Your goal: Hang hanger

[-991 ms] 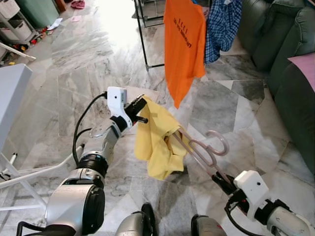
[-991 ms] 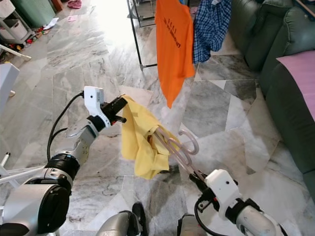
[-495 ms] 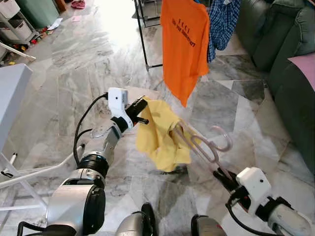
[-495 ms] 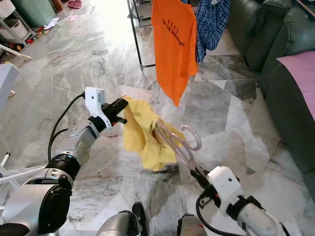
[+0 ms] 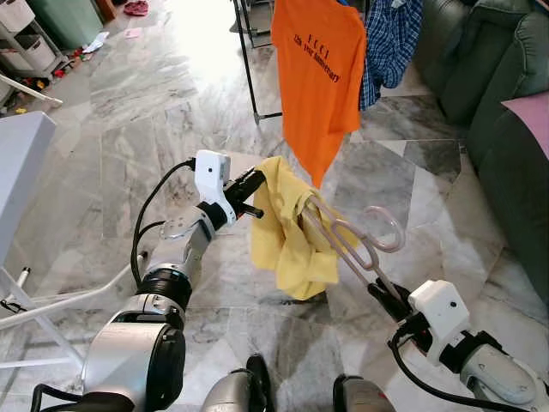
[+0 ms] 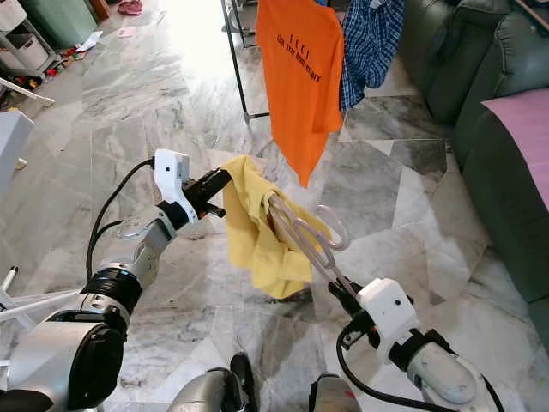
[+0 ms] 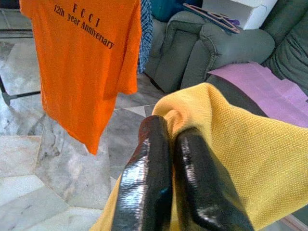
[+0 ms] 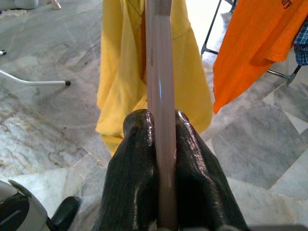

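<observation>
Hanger (image 5: 347,243), pale pink, is pinched at its lower end between the right gripper's (image 8: 161,126) jaws, above the marble floor (image 5: 146,94). A yellow shirt (image 5: 287,232) hangs on it, one corner clamped in the left gripper's (image 7: 166,144) jaws.

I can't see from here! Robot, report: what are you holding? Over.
Left end effector shut on yellow shirt. Right end effector shut on pink hanger, inside the shirt. Orange shirt hangs on rack ahead.

Grey marble floor (image 5: 137,94), sunlit; green sofa (image 5: 497,77) at right.
</observation>
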Controlling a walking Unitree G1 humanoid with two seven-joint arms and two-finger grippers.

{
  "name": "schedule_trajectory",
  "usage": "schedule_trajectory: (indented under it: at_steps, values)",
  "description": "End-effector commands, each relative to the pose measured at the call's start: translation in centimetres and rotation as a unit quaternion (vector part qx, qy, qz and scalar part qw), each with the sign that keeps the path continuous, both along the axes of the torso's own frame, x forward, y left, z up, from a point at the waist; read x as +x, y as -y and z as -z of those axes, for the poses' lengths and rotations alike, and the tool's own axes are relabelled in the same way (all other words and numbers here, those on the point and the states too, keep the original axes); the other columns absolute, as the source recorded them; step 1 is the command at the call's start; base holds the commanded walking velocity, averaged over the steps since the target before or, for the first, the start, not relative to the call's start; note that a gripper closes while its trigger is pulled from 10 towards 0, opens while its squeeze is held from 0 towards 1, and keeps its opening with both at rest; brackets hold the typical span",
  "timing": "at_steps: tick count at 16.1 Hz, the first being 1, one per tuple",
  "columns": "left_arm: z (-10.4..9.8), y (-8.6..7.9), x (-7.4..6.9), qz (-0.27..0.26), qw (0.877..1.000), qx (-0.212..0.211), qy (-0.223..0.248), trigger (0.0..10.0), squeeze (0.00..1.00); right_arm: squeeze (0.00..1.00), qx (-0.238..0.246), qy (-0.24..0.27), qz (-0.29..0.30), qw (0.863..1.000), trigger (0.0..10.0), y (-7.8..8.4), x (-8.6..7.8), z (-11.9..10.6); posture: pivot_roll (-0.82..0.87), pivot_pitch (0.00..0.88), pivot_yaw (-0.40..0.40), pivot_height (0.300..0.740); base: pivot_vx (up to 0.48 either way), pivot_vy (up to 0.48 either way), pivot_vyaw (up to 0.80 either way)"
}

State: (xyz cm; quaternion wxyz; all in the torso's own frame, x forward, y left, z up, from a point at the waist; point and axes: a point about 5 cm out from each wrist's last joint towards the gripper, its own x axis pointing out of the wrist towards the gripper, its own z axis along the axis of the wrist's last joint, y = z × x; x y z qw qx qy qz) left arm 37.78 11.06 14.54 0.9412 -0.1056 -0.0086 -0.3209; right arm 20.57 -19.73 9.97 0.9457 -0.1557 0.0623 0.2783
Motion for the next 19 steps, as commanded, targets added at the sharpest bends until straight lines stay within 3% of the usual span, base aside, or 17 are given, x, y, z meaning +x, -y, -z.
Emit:
schedule_trajectory:
  at_steps: [1, 19]
  values:
    - [0.2, -0.65, -0.06, -0.008, 1.0, 0.015, 0.003, 10.0, 1.0, 0.0, 0.007, 0.017, -0.012, 1.0, 10.0, -0.51, 0.01, -0.41, -0.27, 0.204, 0.157, 0.74, 0.0, 0.0, 0.0]
    - [0.11, -0.6, -0.07, -0.006, 1.0, 0.018, 0.009, 10.0, 1.0, 0.0, 0.007, 0.019, -0.014, 1.0, 10.0, -0.6, 0.14, -0.46, -0.27, 0.203, 0.158, 0.74, 0.0, 0.0, 0.0]
